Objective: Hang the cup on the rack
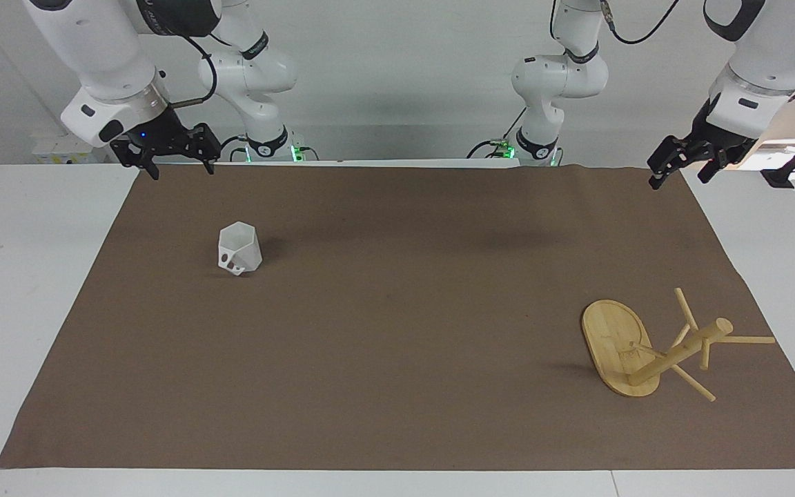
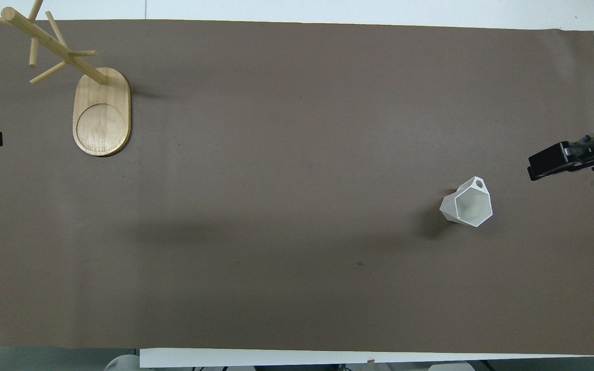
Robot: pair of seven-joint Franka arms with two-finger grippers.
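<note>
**A:** What is on the desk?

**B:** A brown mat (image 1: pixel 397 317) covers most of a white desk (image 1: pixel 18 276). The cup (image 1: pixel 239 248), small, white and faceted, stands upright on the mat toward the right arm's end of the desk and nearer the robots' edge than the rack. Its open hexagon mouth faces up, and its blocky handle, with a hole, points away from the robots.

**A:** And the rack?

**B:** The rack (image 1: pixel 618 352), a bamboo mug tree, stands on its oval base near the corner at the left arm's end, well apart from the cup. Thin pegs stick out from its post.

**A:** Where are the arms?

**B:** Both are raised. The right gripper (image 1: pixel 178 160) hangs over the mat at its own end, near the cup, fingers spread wide and empty. The left gripper (image 1: pixel 680 164) waits at its own end of the mat, fingers parted, empty too.

**A:** How should the first step go?

**B:** My judgement: the cup is not yet grasped, so the right gripper should come down over it and pinch one wall at the rim, leaving the handle hole free for a peg. The cup looks light and tapers toward the bottom, so a sideways nudge could tip it.

**A:** Any writing to read?

**B:** No brand or label is legible on the cup, rack or mat.
</note>
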